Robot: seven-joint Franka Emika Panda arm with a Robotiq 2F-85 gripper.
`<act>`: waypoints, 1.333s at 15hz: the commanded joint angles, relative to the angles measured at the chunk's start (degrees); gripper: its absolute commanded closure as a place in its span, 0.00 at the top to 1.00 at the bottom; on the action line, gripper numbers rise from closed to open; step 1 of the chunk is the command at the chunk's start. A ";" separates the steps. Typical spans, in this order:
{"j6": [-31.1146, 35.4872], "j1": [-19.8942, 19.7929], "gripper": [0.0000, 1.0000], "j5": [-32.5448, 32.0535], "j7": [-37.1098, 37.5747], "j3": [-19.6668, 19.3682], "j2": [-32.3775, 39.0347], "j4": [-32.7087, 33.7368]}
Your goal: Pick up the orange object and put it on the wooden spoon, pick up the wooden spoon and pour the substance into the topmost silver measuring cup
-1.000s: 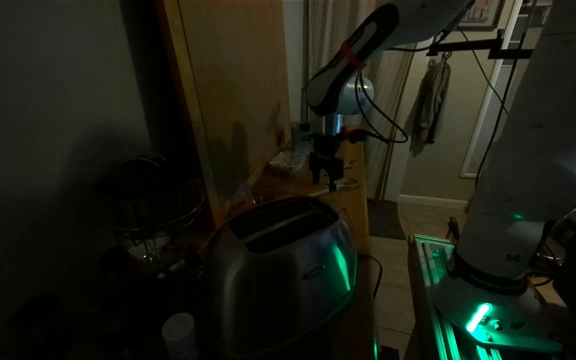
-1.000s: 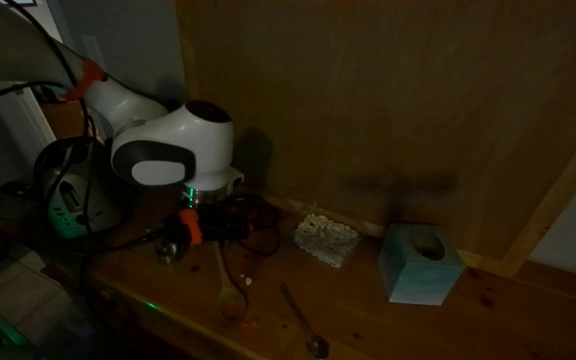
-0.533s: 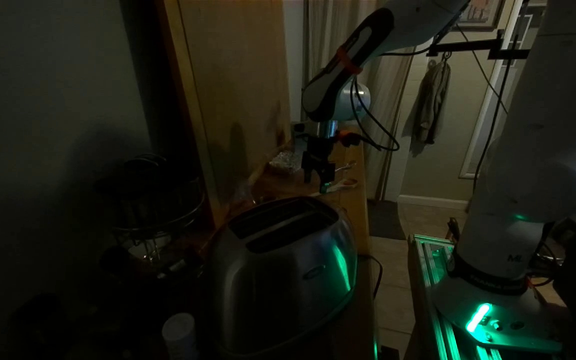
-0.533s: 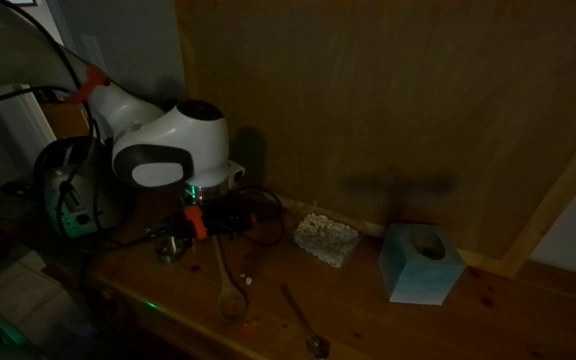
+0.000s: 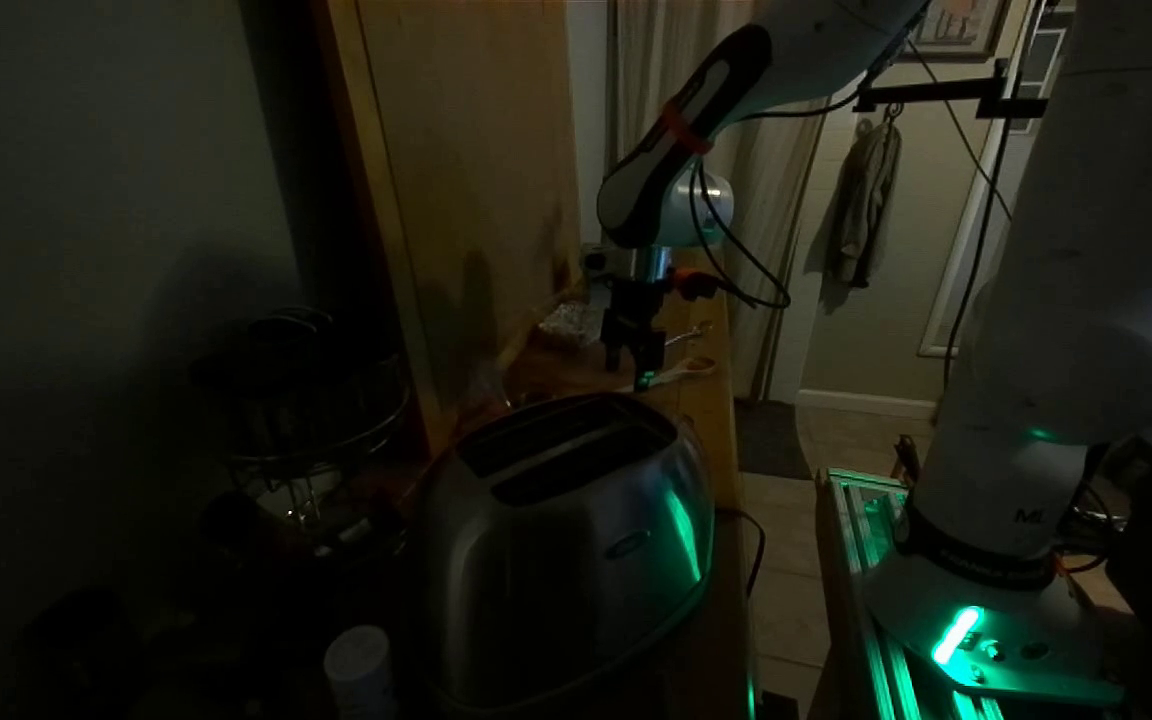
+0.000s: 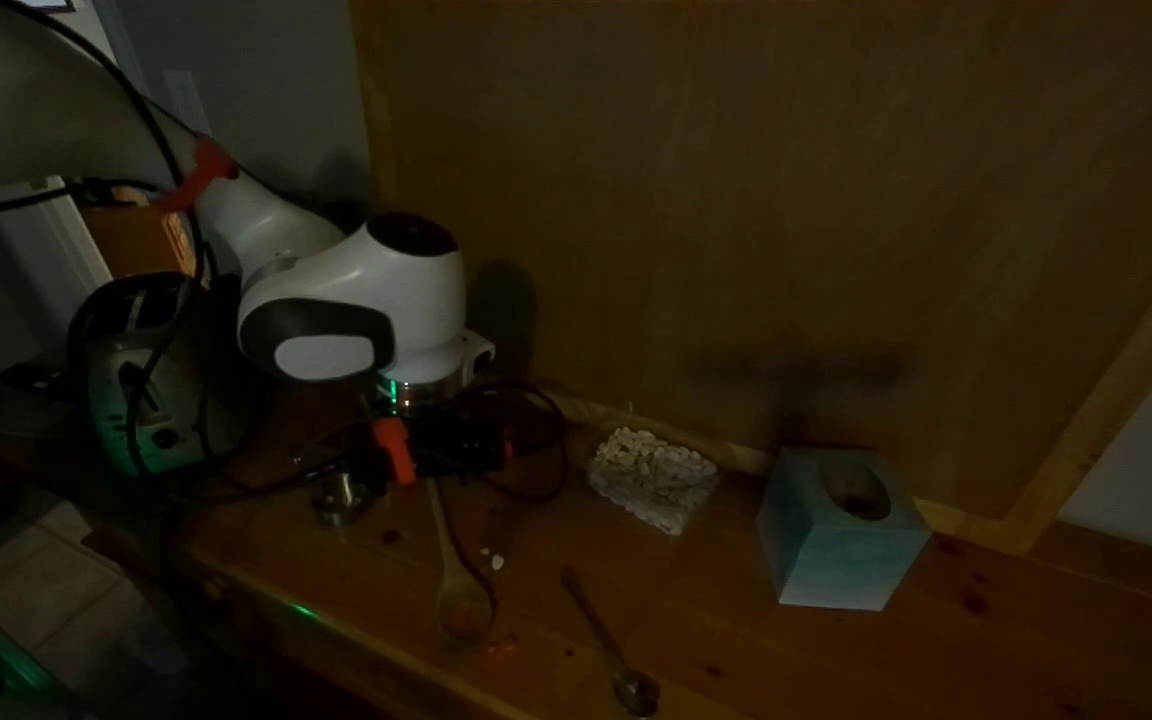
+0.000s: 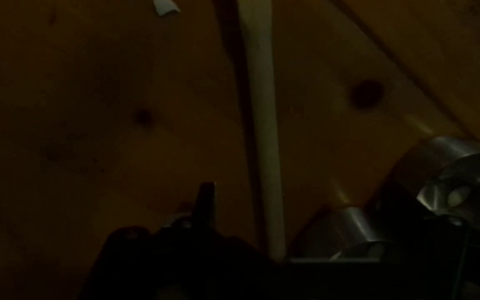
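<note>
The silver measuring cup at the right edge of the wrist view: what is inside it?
A small pale piece seems to lie inside the silver measuring cup. Shadow and the picture's right edge hide part of its inside, where more could lie.

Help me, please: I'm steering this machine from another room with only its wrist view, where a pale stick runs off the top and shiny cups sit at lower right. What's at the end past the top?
Observer: A bowl; it's a wooden spoon, lying on the table.
Visitor: I was told about something orange. Any sign of it?
Observer: In an exterior view an orange patch shows on the table beside the bowl; it's too dim to say what it is.
Visitor: Anything big I might knock into?
Observer: Possibly a toaster; in an exterior view it stands on the same side of the spoon as the cups.
</note>
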 commanded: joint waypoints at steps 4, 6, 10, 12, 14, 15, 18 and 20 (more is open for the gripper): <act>1.90 -0.29 0.82 5.23 -3.88 1.01 4.26 3.42; 2.38 -0.54 0.68 5.25 -3.97 1.18 5.08 4.07; 4.16 -1.04 0.92 4.81 -3.99 1.50 6.58 5.04; 4.44 -1.22 0.96 4.09 -3.59 1.60 7.07 5.18; 4.68 -1.32 0.94 3.09 -2.69 1.54 7.53 5.18; 4.53 -1.33 0.89 2.45 -2.13 1.44 7.75 5.25; 4.78 -1.54 0.69 1.73 -1.71 1.38 8.19 5.26; 5.24 -1.68 0.53 1.64 -1.69 1.42 8.22 5.39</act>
